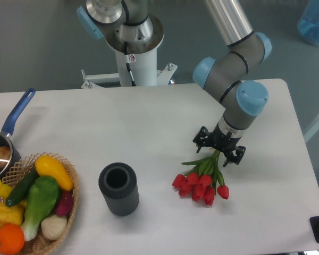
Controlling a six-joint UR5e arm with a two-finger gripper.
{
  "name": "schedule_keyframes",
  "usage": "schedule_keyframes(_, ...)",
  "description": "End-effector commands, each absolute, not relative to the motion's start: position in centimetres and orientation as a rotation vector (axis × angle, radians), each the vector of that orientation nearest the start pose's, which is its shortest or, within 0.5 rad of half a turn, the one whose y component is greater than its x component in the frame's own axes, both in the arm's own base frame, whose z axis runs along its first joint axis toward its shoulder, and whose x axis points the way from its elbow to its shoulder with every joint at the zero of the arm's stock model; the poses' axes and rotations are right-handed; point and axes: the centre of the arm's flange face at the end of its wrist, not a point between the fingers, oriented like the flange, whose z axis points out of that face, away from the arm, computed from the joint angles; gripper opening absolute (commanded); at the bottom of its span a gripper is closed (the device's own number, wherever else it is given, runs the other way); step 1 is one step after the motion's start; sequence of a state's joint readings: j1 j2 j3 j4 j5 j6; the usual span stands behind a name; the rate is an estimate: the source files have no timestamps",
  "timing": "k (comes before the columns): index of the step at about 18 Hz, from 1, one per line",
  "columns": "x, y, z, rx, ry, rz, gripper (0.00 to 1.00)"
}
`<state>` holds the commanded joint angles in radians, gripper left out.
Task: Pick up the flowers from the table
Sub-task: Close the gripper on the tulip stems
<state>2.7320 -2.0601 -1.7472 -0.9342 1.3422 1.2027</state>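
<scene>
The flowers (pixel 202 184) lie on the white table (pixel 149 122) at centre right. Their red tulip heads point toward the near edge, and green leaves and stems run up and to the right. My gripper (pixel 219 149) hangs directly over the upper end of the stems and hides it. Its two black fingers (pixel 201 139) stand spread apart on either side of the stems, so it is open. The blooms rest on the tabletop.
A dark ribbed cylinder cup (pixel 118 188) stands left of the flowers. A wicker basket (pixel 69 183) of vegetables sits at the near left corner. A blue-handled pan (pixel 13 119) is at the left edge. The arm's base (pixel 133 48) rises behind the table.
</scene>
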Motion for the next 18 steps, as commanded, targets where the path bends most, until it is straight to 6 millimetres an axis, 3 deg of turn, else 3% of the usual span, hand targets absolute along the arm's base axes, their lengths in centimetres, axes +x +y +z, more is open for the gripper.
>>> schedule_keyframes(3,-49.31,38.40,19.47,-2.936,0.056,-0.167,0.99)
schedule_keyframes(14,-49.30,38.72,19.83,-2.969,0.041,-0.136,0.80)
schedule_keyframes(18,-49.38,38.87,20.02,-2.967,0.005,-0.134,0.64)
